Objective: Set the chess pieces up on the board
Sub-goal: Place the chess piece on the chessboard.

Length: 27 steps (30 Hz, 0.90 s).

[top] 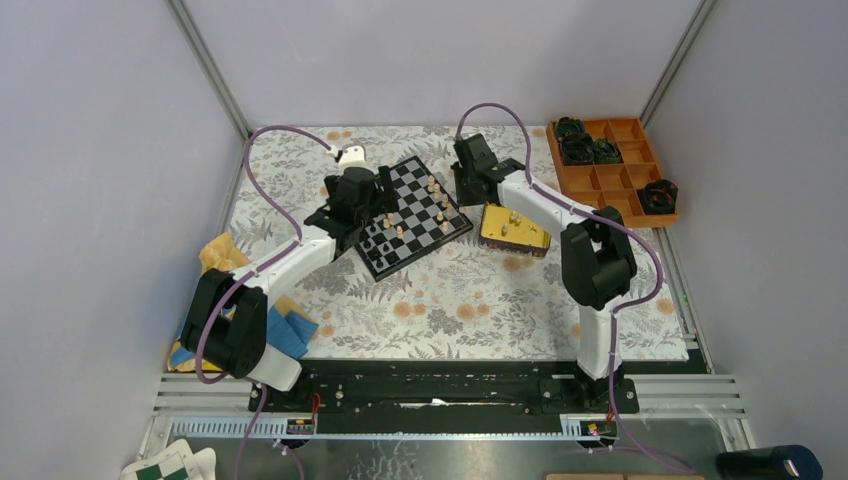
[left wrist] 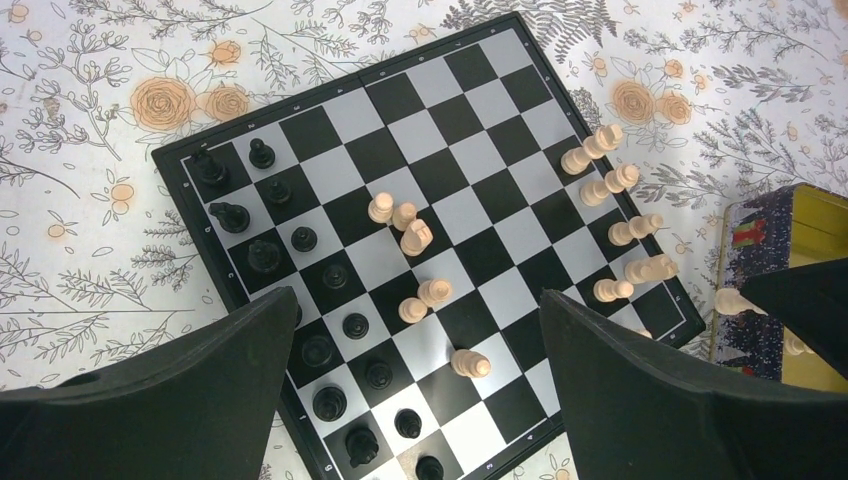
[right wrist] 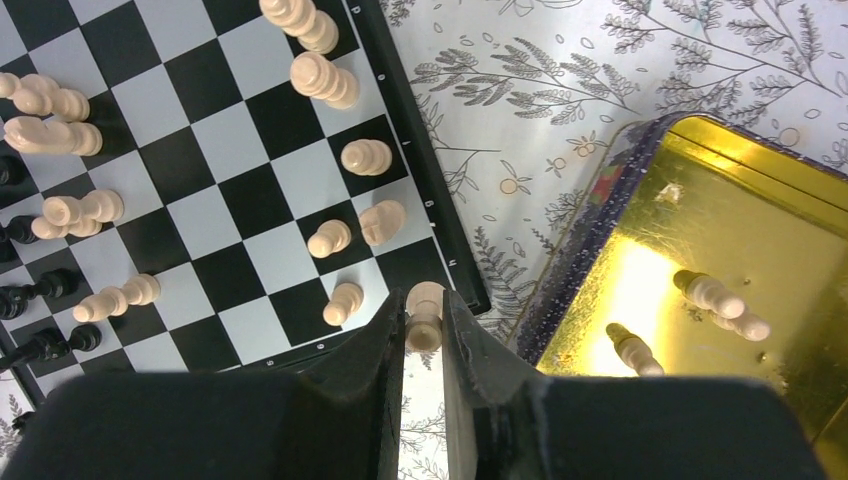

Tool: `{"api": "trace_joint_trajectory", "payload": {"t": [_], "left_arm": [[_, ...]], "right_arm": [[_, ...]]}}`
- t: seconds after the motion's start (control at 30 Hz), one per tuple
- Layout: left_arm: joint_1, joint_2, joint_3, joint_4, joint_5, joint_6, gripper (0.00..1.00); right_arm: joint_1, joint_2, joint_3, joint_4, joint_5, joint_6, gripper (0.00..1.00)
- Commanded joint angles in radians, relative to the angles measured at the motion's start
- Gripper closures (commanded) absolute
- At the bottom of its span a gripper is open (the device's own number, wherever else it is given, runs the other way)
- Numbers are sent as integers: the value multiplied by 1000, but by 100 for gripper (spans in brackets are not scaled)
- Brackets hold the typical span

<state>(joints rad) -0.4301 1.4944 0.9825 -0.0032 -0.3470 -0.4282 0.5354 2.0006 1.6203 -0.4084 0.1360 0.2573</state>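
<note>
The checkered board (top: 412,215) lies tilted at mid table. Black pieces (left wrist: 304,238) stand along its left side and tan pieces (left wrist: 612,186) along its right side, with a few tan pieces (left wrist: 412,235) in the middle. My left gripper (left wrist: 420,345) hangs open and empty above the board's left side; it also shows in the top view (top: 372,205). My right gripper (right wrist: 424,320) is shut on a tan piece (right wrist: 424,312), held just off the board's corner (right wrist: 462,288). The top view shows this gripper (top: 468,180) between the board and the tin.
A gold tin (right wrist: 700,260) right of the board holds a few tan pieces (right wrist: 712,294). An orange compartment tray (top: 612,170) with bulky black objects sits at the back right. Yellow and blue cloths (top: 285,330) lie at the left. A green-and-white checkered item (top: 165,467) lies below the table's near edge.
</note>
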Motion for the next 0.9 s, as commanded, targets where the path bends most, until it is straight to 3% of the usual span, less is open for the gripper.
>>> {"api": "trace_joint_trajectory", "payload": {"t": [0.0,0.87], "left_arm": [[6,-30,-17,29,0,-6,1],[6,-18,-24,37,1,-4,1]], "right_arm": [[22,14,25,28,-22,-12,100],[27,62,-39,108,-41,-24,100]]}}
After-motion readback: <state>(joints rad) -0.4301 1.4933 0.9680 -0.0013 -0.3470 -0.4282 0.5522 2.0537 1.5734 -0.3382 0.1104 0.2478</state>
